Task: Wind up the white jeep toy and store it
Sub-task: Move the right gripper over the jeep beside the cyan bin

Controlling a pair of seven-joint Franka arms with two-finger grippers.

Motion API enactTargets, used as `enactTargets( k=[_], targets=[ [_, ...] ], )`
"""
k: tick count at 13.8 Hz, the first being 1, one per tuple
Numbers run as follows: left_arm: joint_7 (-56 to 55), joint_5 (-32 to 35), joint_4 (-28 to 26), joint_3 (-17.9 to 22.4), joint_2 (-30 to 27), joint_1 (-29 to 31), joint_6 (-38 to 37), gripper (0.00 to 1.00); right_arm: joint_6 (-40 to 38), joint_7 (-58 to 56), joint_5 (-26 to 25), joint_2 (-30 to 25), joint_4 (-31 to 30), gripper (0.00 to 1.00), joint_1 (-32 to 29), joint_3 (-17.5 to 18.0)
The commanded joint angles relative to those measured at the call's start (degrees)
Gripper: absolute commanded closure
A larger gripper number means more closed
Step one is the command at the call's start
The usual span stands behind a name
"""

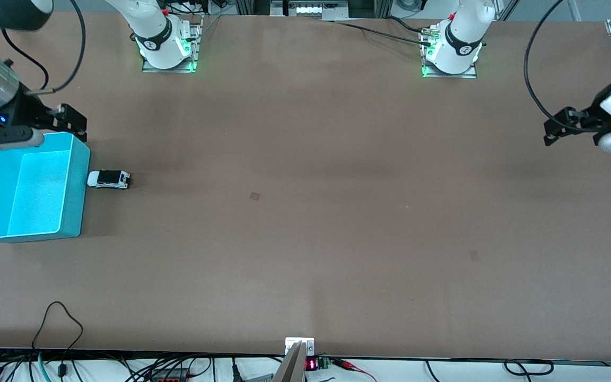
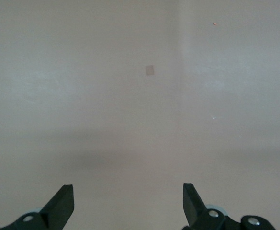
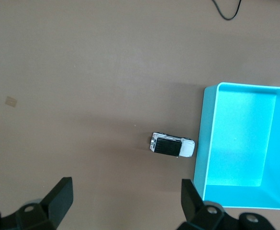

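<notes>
The white jeep toy [image 1: 108,179] with its black roof panel stands on the brown table, right beside the wall of the turquoise bin [image 1: 75,201] at the right arm's end. The right wrist view shows the jeep [image 3: 172,145] on its wheels, just clear of the bin [image 3: 240,139], which has nothing in it. My right gripper [image 1: 72,121] hangs open in the air over the bin's corner farthest from the front camera, with nothing between its fingers [image 3: 125,196]. My left gripper [image 1: 559,126] waits open over bare table at the left arm's end, its fingers [image 2: 128,199] wide apart.
Two small darker patches mark the tabletop, one near the middle [image 1: 254,196] and one toward the left arm's end [image 1: 473,255]. Cables and a small display [image 1: 311,364] lie along the table edge nearest the front camera.
</notes>
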Motion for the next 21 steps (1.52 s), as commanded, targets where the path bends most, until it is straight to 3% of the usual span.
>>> enactTargets(
  k=[1, 4, 8, 12, 16, 21],
  targets=[
    [3.2, -1.0, -2.4, 1.2, -1.4, -1.1, 0.6, 0.0, -0.6, -0.3, 0.4, 2.7, 0.7, 0.0, -0.8, 0.0],
    [1.3, -1.0, -1.9, 1.0, -1.1, -1.1, -0.5, 0.0, -1.1, -9.7, -0.5, 5.8, 0.6, 0.0, -2.6, -0.1],
    [1.2, -1.1, -0.8, 0.9, -1.1, -1.1, -1.7, 0.0, 2.9, -34.9, -0.4, 9.9, -1.5, 0.0, -5.2, -0.1],
    [0.0, -4.5, 0.7, 1.0, 0.1, -0.4, -2.3, 0.0, 15.4, -54.8, -0.3, 12.7, -9.0, 0.0, -5.9, -0.2],
    [0.6, -5.1, 2.6, 0.9, 0.2, -0.4, -6.6, 0.0, 33.2, -65.6, -0.4, 13.4, -21.7, 0.0, -7.5, -0.2],
    [0.7, -5.6, 3.1, 0.9, 0.8, -0.7, -9.4, 0.0, 37.3, -75.9, -0.4, 17.2, -24.3, 0.0, -10.9, -0.2]
  ],
)
